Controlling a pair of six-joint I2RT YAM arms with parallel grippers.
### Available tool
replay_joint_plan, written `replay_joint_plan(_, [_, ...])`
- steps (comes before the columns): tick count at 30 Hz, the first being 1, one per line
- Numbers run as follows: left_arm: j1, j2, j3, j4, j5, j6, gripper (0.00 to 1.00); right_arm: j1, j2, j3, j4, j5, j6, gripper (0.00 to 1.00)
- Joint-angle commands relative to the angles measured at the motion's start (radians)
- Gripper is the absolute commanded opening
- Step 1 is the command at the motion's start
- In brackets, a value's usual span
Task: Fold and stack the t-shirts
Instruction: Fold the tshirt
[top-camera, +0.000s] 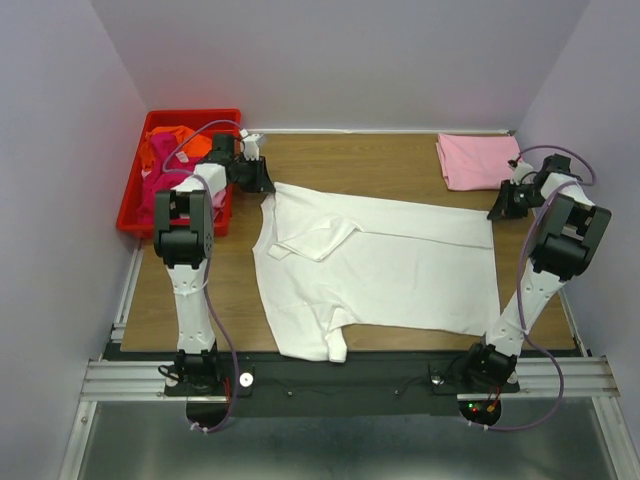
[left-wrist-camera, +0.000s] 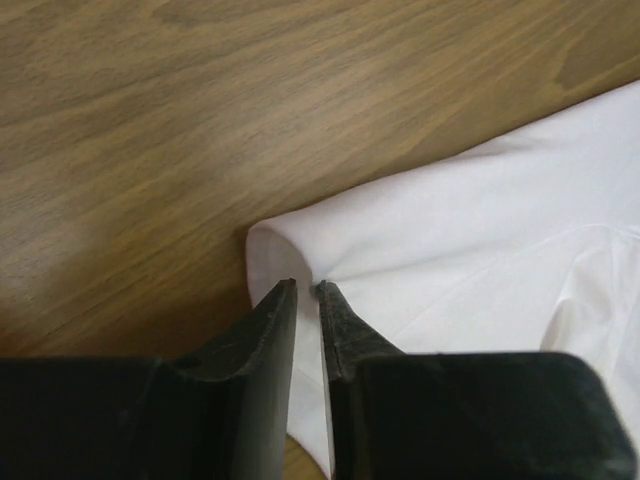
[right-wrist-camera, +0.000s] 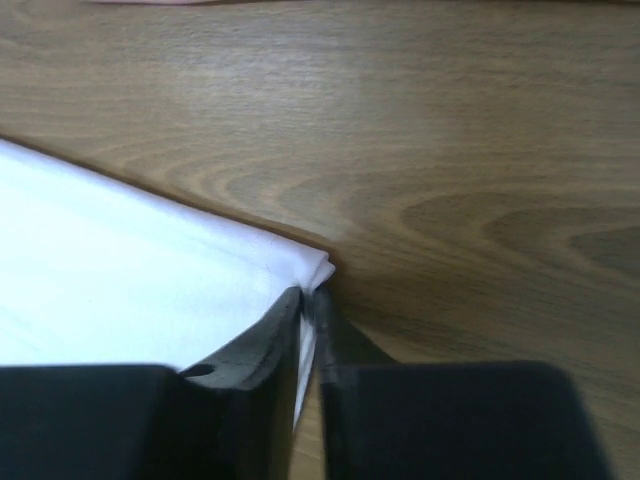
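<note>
Together, the left gripper and right gripper pinched the far corners of the white t-shirt, which lay spread across the table. Lifting evenly towards the near edge (both arms in step) looked key to a square fold.

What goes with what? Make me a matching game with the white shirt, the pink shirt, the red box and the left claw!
Things:
1. white t-shirt
2. pink t-shirt
3. red bin
4. left claw

Where or how:
A. folded, in the far right corner
B. in the far left corner
C. shut on a corner of the white cloth
D. spread out in the middle

Pairs: 1-D, 2-A, 3-B, 4-C
</note>
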Motion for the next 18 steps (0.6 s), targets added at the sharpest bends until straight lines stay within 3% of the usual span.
replay_joint_plan(1, [0.016, -0.048, 0.086, -0.014, -0.059, 0.013, 0.32, -0.011, 0.000, 0.046, 0.059, 0.044, -0.008, 0.30])
replay_joint_plan(3, [0.019, -0.074, 0.080, -0.025, -0.070, 0.024, 0.33, -0.011, -0.018, 0.050, 0.057, 0.044, -0.014, 0.46])
replay_joint_plan(8, [0.018, -0.220, -0.035, -0.034, -0.087, 0.091, 0.34, -0.011, -0.128, 0.032, 0.057, 0.053, -0.042, 0.55])
replay_joint_plan(14, [-0.026, -0.315, -0.201, -0.038, -0.091, 0.168, 0.34, 0.021, -0.257, -0.086, 0.042, 0.061, -0.094, 0.45])
replay_joint_plan(18, [-0.080, -0.305, -0.241, -0.031, -0.116, 0.168, 0.33, 0.062, -0.251, -0.158, 0.040, 0.095, -0.115, 0.37])
